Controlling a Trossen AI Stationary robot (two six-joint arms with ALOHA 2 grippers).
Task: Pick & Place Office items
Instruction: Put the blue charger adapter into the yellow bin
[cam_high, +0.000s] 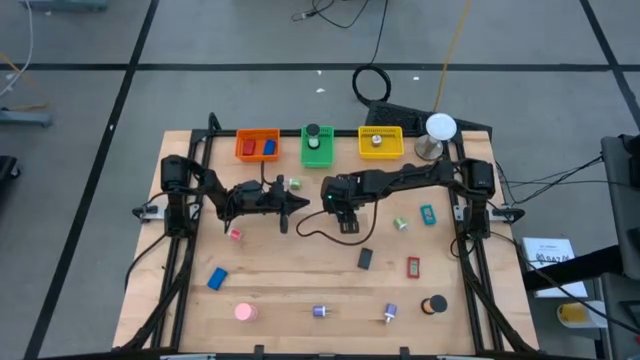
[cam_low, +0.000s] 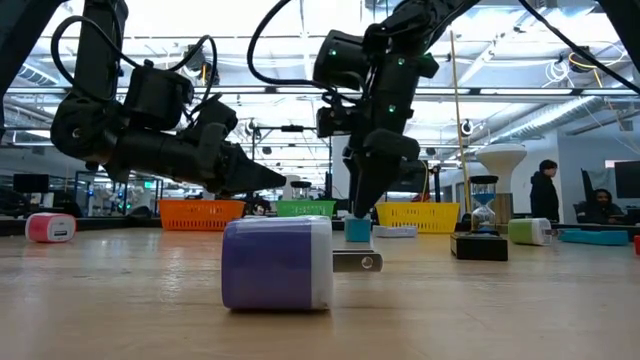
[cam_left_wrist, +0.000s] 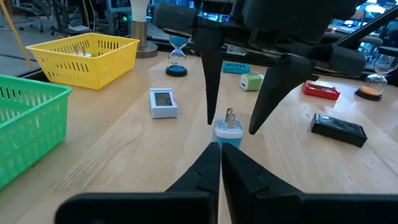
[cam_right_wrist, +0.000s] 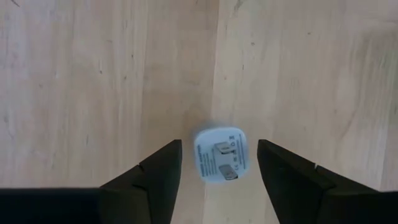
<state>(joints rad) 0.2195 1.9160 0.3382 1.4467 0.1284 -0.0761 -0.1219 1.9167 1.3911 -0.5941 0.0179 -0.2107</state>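
Observation:
A small light-blue and white plug block (cam_right_wrist: 219, 155) stands on the table with its two metal prongs up, also seen in the left wrist view (cam_left_wrist: 228, 127) and the low view (cam_low: 357, 229). My right gripper (cam_right_wrist: 219, 144) points steeply down over it, open. One finger stands on either side of the block with a gap at each side (cam_left_wrist: 231, 124). My left gripper (cam_left_wrist: 219, 148) is shut and lies level just left of the block, its tip aimed at it (cam_high: 300, 203). Other office items lie scattered over the near half of the table.
Orange (cam_high: 257, 146), green (cam_high: 318, 147) and yellow (cam_high: 381, 143) bins line the far edge, with a white-domed stand (cam_high: 438, 130) beside them. Loose pieces include a blue block (cam_high: 217, 278), a pink round piece (cam_high: 244, 312), a black block (cam_high: 366, 259) and a purple plug block (cam_low: 277, 262).

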